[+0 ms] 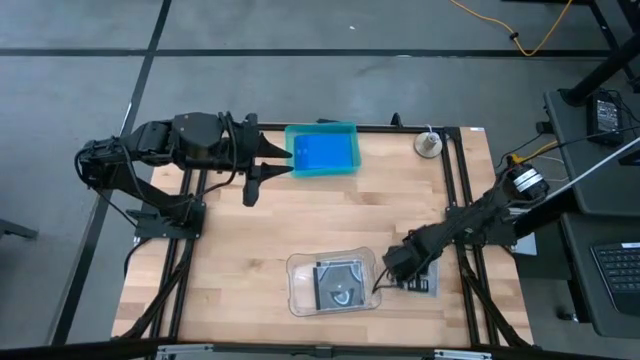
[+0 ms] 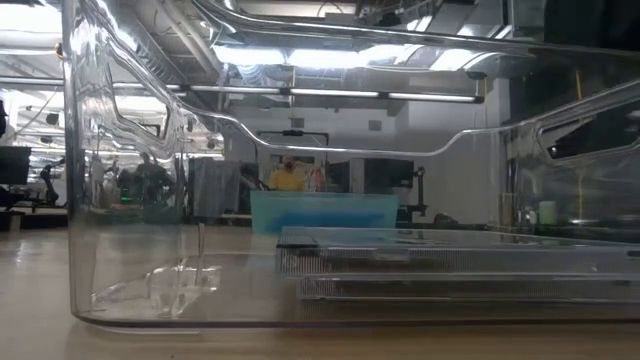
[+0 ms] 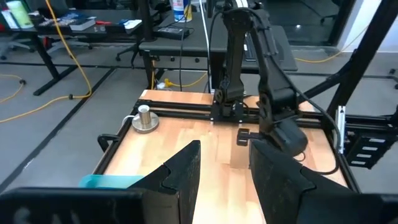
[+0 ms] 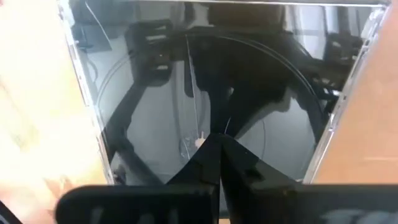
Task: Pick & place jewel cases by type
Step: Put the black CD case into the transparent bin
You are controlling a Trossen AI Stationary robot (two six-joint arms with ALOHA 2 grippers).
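The teal tray (image 1: 322, 150) at the table's far edge holds bright blue cases (image 1: 322, 152). Near the table's near edge, the clear tray (image 1: 333, 283) holds two stacked dark square cases (image 2: 450, 265). A third dark case (image 1: 424, 280) lies flat on the table right of the clear tray. My right gripper (image 1: 400, 262) is directly over this case (image 4: 205, 81) with its fingers shut. My left gripper (image 1: 275, 160) hovers open just left of the teal tray (image 3: 112, 182) and touches nothing. My right gripper comes at the dark case from above, slanting in from the table's right. Its shut fingertips (image 4: 219, 142) meet their own reflection on the case's clear top face (image 4: 205, 127), over the disc. The case lies flat on the table.
A small round metal weight (image 1: 430, 144) stands at the table's far right corner. Black frame rails (image 1: 455, 180) run along the table's sides. Bare wood (image 1: 330, 215) lies between the two trays. Desks and cables lie beyond the table.
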